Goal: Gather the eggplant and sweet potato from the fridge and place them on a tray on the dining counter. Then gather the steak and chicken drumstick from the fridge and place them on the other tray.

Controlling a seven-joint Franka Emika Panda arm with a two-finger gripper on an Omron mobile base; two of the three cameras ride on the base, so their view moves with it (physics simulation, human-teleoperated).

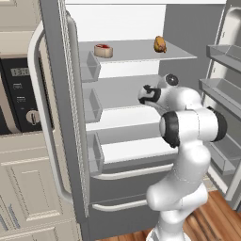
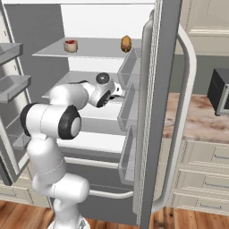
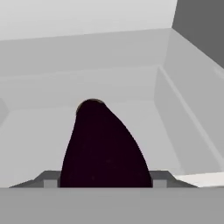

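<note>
The fridge [image 1: 61, 117] stands open. In the hand view a dark purple eggplant [image 3: 105, 140] fills the gap between my gripper's [image 3: 105, 183] two tips, which press on its sides; it lies in a pale, walled drawer. My hand [image 1: 148, 94] reaches into that drawer. On the top shelf sit the steak [image 1: 103, 50], red on top, and the tan chicken drumstick [image 1: 160, 44], also seen from the right as steak [image 2: 70, 45] and drumstick [image 2: 126, 43]. The sweet potato, the trays and the dining counter are out of view.
Both fridge doors are swung wide, with door bins [image 1: 225, 89] at the right and bins [image 1: 89, 66] at the left. A built-in oven panel [image 1: 21, 89] sits in cream cabinets on the left. A marbled worktop [image 2: 197, 116] on cream drawers lies right of the fridge.
</note>
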